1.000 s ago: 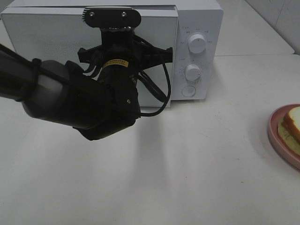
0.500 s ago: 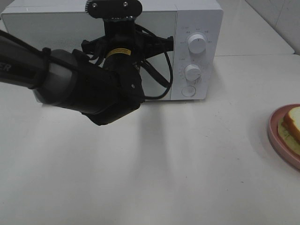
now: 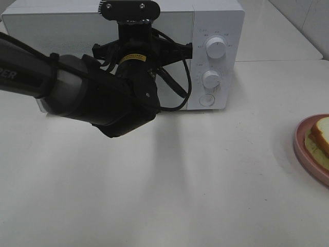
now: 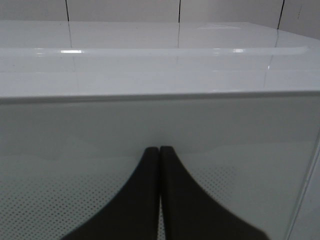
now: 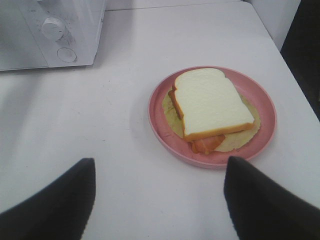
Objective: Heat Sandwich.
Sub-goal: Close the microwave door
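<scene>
The sandwich (image 5: 212,104) sits on its pink plate (image 5: 264,105) at the right edge of the high view, just past the frame's middle height, well apart from the microwave (image 3: 216,31) in the upper left and centre; nothing touches it. The plate holds only the sandwich, with some orange filling and a pale layer showing beneath the bread. What has changed is at the microwave: over the last second the door that stood slightly proud of the body has gone back flush, and the left pincer (image 4: 159,152), fingers pressed together and holding nothing, has followed it in, tips now against the door's glass. So to my eye the door looks shut with the food still outside, and it will need opening. The right pincer (image 5: 159,200) hangs spread wide above the desk (image 3: 205,180), just short of the plate.
</scene>
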